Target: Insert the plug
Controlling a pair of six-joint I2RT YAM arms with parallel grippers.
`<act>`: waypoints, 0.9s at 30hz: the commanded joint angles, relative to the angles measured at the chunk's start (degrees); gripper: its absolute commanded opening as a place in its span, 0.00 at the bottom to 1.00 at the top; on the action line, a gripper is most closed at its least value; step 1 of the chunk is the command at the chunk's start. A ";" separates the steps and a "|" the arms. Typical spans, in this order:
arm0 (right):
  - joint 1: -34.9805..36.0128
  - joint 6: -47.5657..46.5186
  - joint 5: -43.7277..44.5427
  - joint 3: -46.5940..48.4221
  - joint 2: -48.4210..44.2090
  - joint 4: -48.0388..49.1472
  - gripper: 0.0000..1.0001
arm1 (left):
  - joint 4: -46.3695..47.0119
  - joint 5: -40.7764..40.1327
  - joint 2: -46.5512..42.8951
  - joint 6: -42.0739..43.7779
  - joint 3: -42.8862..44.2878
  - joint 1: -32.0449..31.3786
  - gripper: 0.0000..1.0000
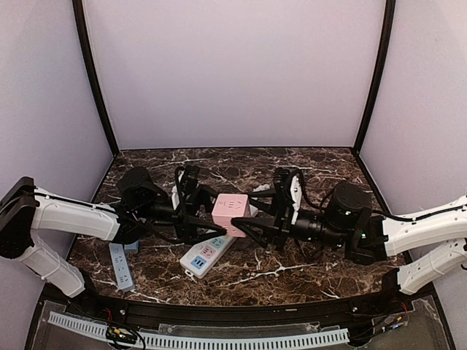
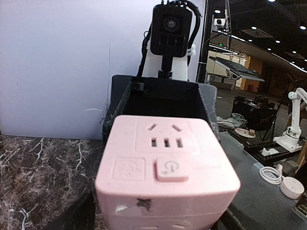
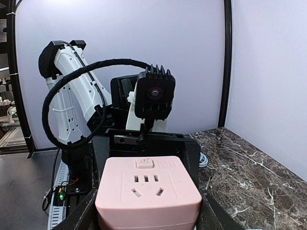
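A pink socket cube (image 1: 232, 213) is held above the marble table between both grippers. My left gripper (image 1: 198, 217) is closing on it from the left and my right gripper (image 1: 254, 223) grips it from the right. In the left wrist view the cube (image 2: 165, 163) fills the space between my fingers, its power button and socket holes facing up. In the right wrist view the cube (image 3: 148, 189) sits between my dark fingers (image 3: 79, 213), with the left gripper's frame behind it. A white power strip (image 1: 208, 255) with pink and blue sockets lies on the table just below the cube. No plug pins show.
A grey-blue power strip (image 1: 121, 266) lies at the front left beside the left arm. A white cable (image 3: 203, 160) lies on the table behind the cube. Black frame posts stand at the back corners, with white walls around.
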 commanded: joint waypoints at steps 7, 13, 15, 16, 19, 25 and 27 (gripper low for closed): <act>0.48 1.43 0.25 1.44 -0.57 5.77 0.00 | 4.68 2.86 1.95 -3.22 1.92 0.22 0.26; 0.46 1.76 1.35 6.54 -4.86 -19.10 0.65 | -12.97 4.68 -1.91 8.06 3.75 0.23 0.10; 0.52 1.89 1.40 10.18 -6.57 -29.56 0.84 | -21.61 4.14 -3.31 13.62 4.70 0.19 0.09; 0.50 1.62 1.43 12.40 -7.13 -34.15 0.89 | -23.89 3.54 -3.71 15.54 4.97 0.20 0.08; 0.41 1.17 3.08 18.98 -8.60 -45.44 0.94 | -32.09 3.21 -4.86 20.66 6.35 0.22 0.01; 0.40 0.15 -1.42 29.72 -5.66 -58.68 0.95 | -39.19 4.29 -5.11 24.43 8.59 0.17 0.01; 0.37 0.55 -1.39 32.22 -2.83 -62.31 0.95 | -41.39 4.68 -5.05 25.49 9.41 0.18 0.01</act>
